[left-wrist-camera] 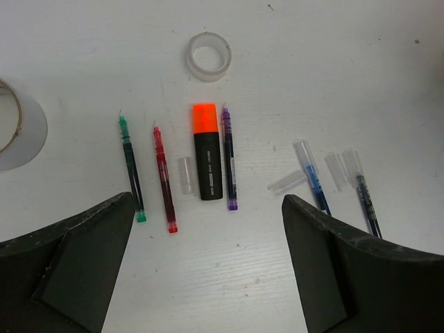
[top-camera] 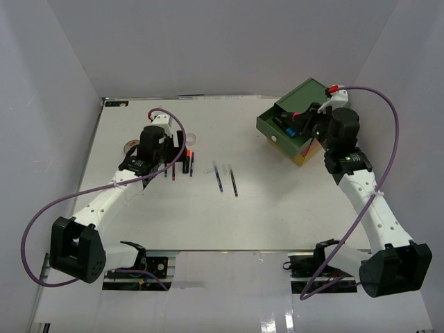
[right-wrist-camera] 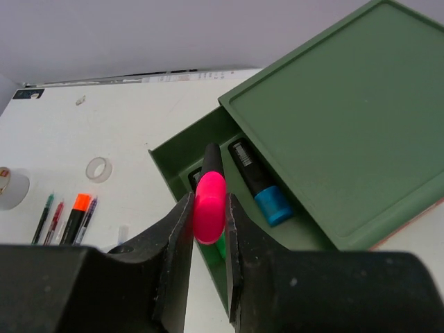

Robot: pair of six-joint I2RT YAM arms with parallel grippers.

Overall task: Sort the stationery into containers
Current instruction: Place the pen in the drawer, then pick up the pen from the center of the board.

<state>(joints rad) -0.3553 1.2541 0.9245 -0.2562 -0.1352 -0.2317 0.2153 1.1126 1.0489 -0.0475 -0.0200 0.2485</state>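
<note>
Right pincer (right-wrist-camera: 208, 215) is clamped on a pink marker (right-wrist-camera: 209, 198) above the open green drawer (right-wrist-camera: 175, 165), beside a blue marker (right-wrist-camera: 260, 184). If released crooked, it may catch the drawer wall and tumble out. Left pincer (left-wrist-camera: 208, 208) hangs wide open and empty over pens (left-wrist-camera: 164, 177) on the tabletop (left-wrist-camera: 347, 69).
</note>
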